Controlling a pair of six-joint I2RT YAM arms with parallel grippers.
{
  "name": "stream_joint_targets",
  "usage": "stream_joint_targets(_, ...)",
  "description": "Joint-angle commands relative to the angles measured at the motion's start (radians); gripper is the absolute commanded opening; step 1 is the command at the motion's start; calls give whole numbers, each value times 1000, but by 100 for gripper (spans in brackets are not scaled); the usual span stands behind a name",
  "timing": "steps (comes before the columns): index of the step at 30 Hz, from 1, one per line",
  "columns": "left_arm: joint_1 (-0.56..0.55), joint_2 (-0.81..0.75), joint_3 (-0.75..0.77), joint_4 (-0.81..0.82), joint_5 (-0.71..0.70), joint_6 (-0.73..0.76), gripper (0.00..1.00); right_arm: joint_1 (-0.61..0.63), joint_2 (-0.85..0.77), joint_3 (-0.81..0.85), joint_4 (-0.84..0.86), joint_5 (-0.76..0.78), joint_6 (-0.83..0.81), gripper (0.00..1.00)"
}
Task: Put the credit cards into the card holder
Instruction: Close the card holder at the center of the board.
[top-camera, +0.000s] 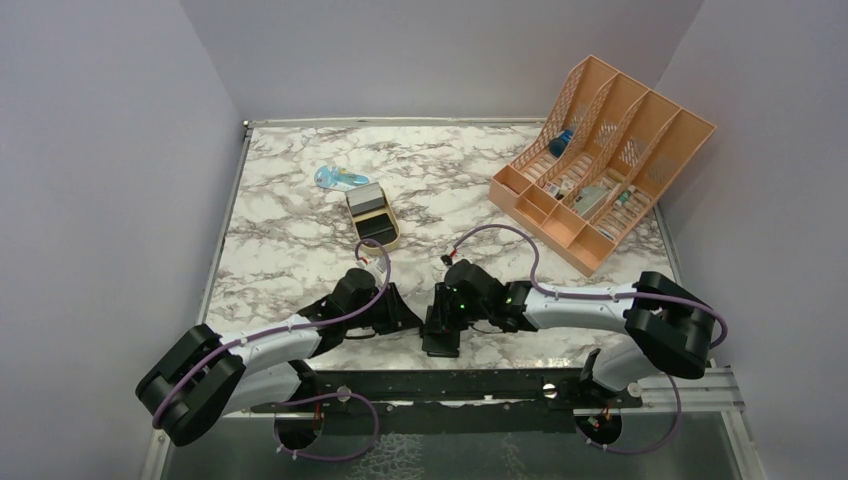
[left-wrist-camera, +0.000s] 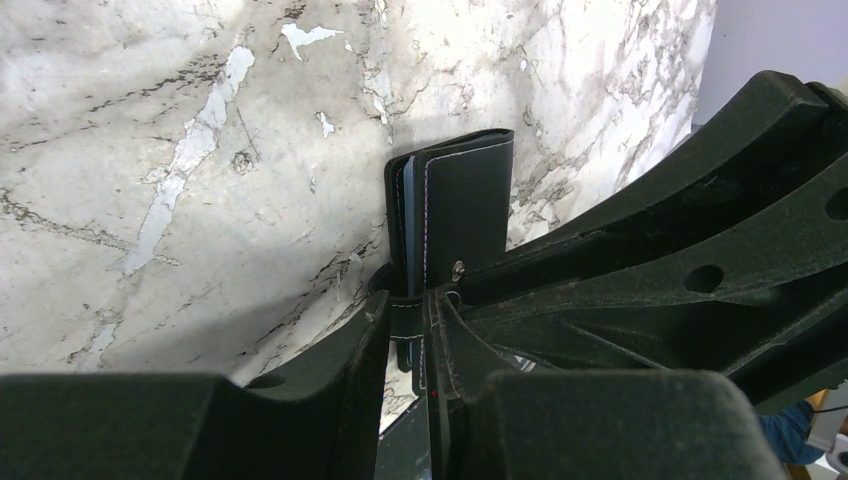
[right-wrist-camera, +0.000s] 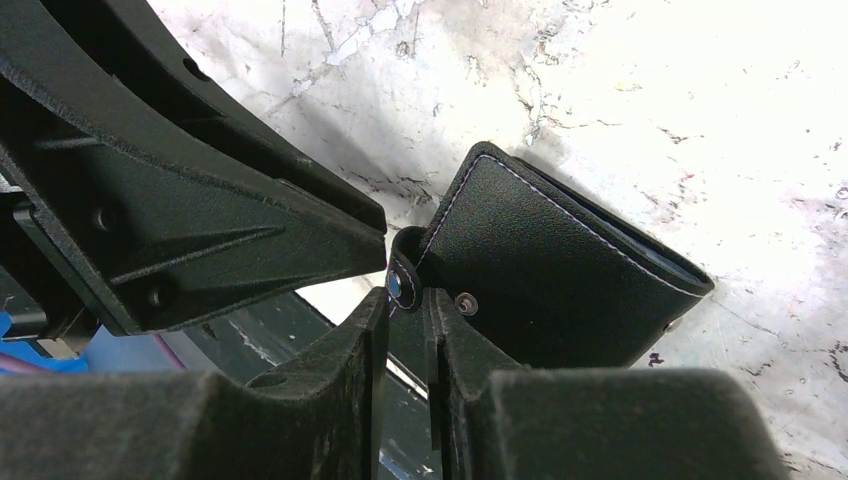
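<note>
Marble desk (top-camera: 300, 200) first, then the 2 arms, stretched low and inward with elbows out, meeting at its near edge. Between them the black holder (right-wrist-camera: 560, 270) is held folded. The left pincer (left-wrist-camera: 408, 322) and right pincer (right-wrist-camera: 410, 312) are both at its strap end, the right one still part open. An uneven pull could slip it from 1 grip, I reckon.

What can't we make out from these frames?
- Inside of the card holder: folded in both wrist views; in the top view the left gripper and right gripper cover it.
- Where the credit cards are: none identifiable in any view; gold tin interior too small and dark from the top.
- Items in the organizer: too small, top view.
- Blue object behind the tin: too small to identify.
</note>
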Motion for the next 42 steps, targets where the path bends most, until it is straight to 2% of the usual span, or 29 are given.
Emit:
stream_joint_targets(1, 0, -12, -16, 22, -16, -4, 21, 3, 18, -8, 39, -13, 17, 20)
stream_joint_targets(9, 0, -12, -18, 22, -18, -4, 21, 2, 21, -2, 39, -15, 16, 20)
stream_joint_targets(15, -1, -12, -16, 24, -19, -4, 21, 3, 7, -18, 60, -15, 5, 1)
stream_joint_targets(23, 23, 9, 61, -28, -46, 30, 25, 2, -39, -44, 48, -8, -15, 1)
stream_joint_targets(42, 38, 257, 233, 22, 38, 137, 31, 3, -96, -81, 2, 9, -24, 1)
